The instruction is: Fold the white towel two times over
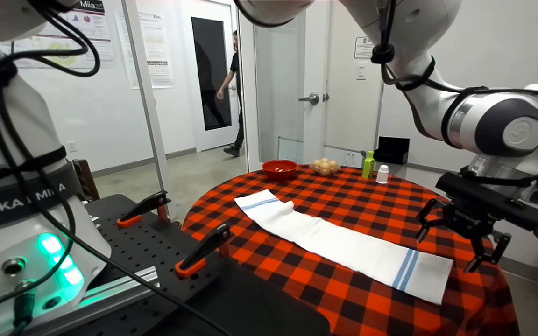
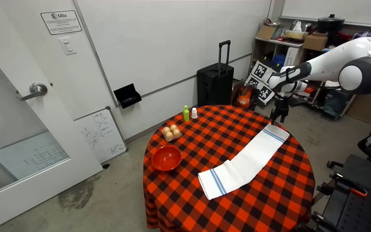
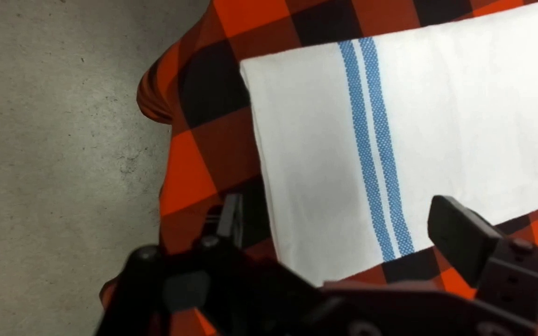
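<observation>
The white towel (image 1: 343, 242) is laid out lengthwise on the checked tablecloth (image 2: 201, 145), with one striped short end lower than the hand (image 3: 336, 214) and near it, the rest stretched away from it. The fingers (image 3: 463, 238) are spread wide and nothing is gripped; in the wrist view the short edge and its blue stripes (image 3: 385, 144) are seen between them, apparently without contact.

Little weight is to be expected. The towel looks soft and limp, so a fold will not be carried by any stiffness of its own, and no harm is likely to be done by a firm pinch. Some friction against the tablecloth is likely, and it may be caught too if the hand is brought down too hard. A doubled edge seems to be shown at the end near the hand, so all layers should be taken together. The hold is best taken at the middle of that edge; by the corner, which appears closer to the hand, the end would be lifted askew. A small ruck (image 1: 288, 205) toward the end farthest from the hand may have to be smoothed.
</observation>
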{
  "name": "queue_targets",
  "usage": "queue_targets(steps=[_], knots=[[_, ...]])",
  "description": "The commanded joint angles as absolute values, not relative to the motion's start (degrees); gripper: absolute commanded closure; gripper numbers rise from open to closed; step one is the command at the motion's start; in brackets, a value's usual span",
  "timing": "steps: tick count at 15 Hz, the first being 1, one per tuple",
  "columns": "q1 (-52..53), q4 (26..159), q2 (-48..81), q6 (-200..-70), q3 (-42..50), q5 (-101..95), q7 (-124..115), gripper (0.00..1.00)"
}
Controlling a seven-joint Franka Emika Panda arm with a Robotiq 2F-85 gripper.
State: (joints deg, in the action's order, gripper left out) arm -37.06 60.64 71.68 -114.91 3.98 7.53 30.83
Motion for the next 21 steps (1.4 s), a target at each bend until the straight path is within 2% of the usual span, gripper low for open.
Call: queue_targets(steps=[1, 18, 19, 20, 21], knots=[[-37.9, 55.6, 75.4, -113.7, 3.0, 7.1, 29.8, 0.00], [-37.6, 51.6, 80.1, -113.8, 3.0, 8.2, 30.8, 0.00], [-37.6, 51.4, 80.4, -113.8, 3.0, 8.2, 30.9, 0.05], [-37.7, 51.4, 80.5, -113.7, 3.0, 8.2, 31.0, 0.26], [-37.6, 51.4, 80.5, -113.7, 3.0, 8.2, 31.2, 0.29]])
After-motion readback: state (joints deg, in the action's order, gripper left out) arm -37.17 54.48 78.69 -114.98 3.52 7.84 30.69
